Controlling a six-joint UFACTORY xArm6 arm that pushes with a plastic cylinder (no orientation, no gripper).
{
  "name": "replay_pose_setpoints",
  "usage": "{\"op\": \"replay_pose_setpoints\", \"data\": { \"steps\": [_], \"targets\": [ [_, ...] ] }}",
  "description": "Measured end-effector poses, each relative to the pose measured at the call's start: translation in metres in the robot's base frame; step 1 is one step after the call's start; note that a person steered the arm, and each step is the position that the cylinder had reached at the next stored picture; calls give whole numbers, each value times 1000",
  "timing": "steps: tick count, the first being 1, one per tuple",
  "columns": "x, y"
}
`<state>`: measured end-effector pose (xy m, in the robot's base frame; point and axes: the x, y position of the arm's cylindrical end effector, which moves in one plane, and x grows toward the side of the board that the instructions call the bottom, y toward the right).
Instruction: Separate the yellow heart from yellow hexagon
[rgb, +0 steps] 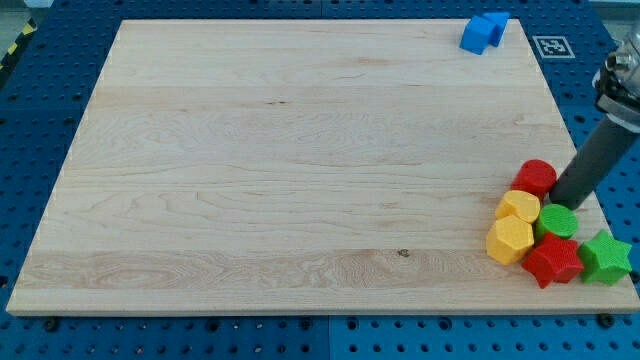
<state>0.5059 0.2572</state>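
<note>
The yellow heart (519, 207) and the yellow hexagon (510, 240) lie touching each other near the view's bottom right corner of the wooden board (280, 160), the heart just above the hexagon. My tip (561, 203) is on the board just right of the heart, between the red cylinder (535, 177) above and the green cylinder (558, 221) below. The dark rod slants up to the view's right.
A red star (553, 261) and a green star (605, 258) lie below the green cylinder at the board's bottom right edge. A blue block (484, 31) sits at the board's top right. A tag marker (553, 46) lies off the board.
</note>
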Motion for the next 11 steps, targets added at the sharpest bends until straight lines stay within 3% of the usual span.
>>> {"op": "replay_pose_setpoints", "data": {
  "steps": [3,5,10,11],
  "targets": [
    [-2,-41],
    [18,-12],
    [19,-117],
    [18,-100]
  ]
}}
